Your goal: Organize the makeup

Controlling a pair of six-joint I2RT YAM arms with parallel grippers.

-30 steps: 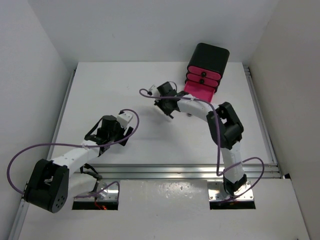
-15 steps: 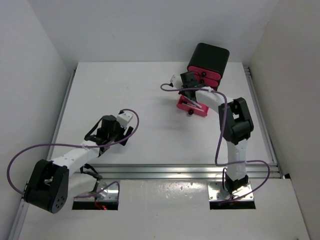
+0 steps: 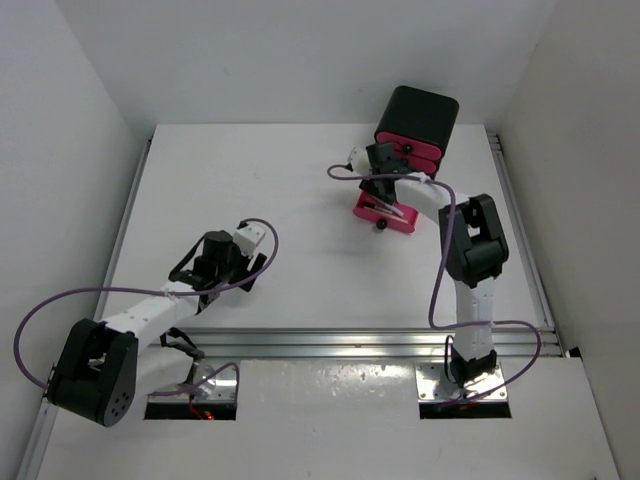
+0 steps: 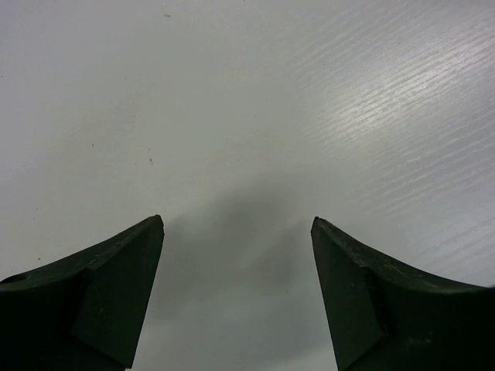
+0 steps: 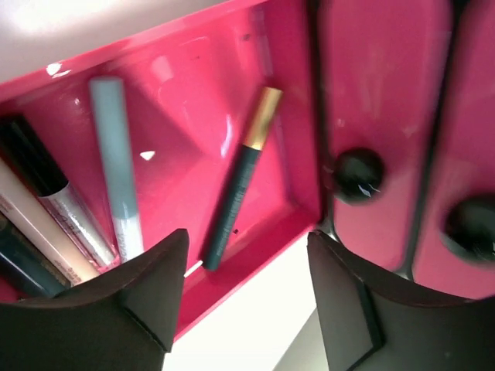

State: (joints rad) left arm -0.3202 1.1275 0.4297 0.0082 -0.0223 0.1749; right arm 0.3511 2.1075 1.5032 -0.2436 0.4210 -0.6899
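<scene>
The pencils [image 5: 116,166] lie in the open pink drawer [image 5: 193,69], filling the left and centre of the right wrist view. I count 5, though those at lower left overlap. They lie lengthwise, probably because the drawer is narrow. The right fingers [image 5: 151,294] stand apart and empty just above them, well placed to reach in. At upper right of the top view, the black box [image 3: 420,110] has 3 drawers, 2 shut. The left fingers [image 4: 116,278] are spread over the bench [image 4: 247,93], holding nothing.
</scene>
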